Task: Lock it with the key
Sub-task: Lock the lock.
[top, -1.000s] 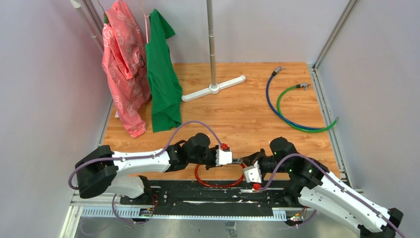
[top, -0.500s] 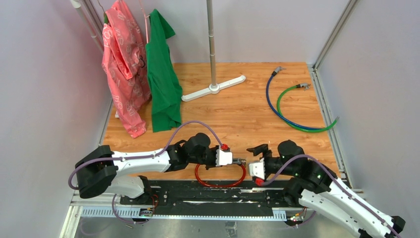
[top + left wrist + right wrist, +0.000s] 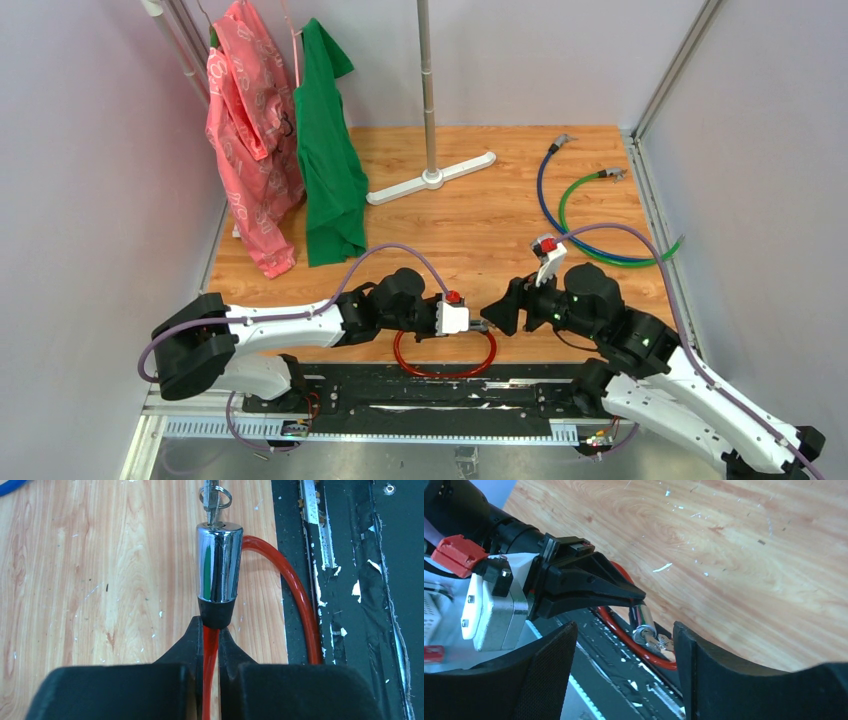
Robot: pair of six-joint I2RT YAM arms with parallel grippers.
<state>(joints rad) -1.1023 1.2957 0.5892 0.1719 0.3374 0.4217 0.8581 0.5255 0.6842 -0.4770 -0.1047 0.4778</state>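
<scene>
From above, the left gripper (image 3: 476, 324) and the right gripper (image 3: 497, 313) met nose to nose near the front edge of the wooden table (image 3: 500, 220), with the loop of the red cable (image 3: 445, 372) hanging below them. In the left wrist view, that gripper's fingers were pressed together on the red cable just behind the chrome barrel (image 3: 218, 562), which pointed away from the camera. The key (image 3: 210, 502) stood in the barrel's far end face, with a thin ring (image 3: 223, 497) through its head. The barrel was the nearest thing to a container here, and its keyway held only the key blade. In the right wrist view, the right gripper's fingers were spread wide and held nothing. The key head and barrel end lay between and just beyond the fingertips, with no contact that I could see. The key looked light, stiff and smooth, and small enough to slip from a loose pinch. The flat head seemed the place to take it, pads on its two faces, clear of the ring, which would probably swing. The cable would likely flex, so the left grip close behind the barrel looked needed to resist the twist.
</scene>
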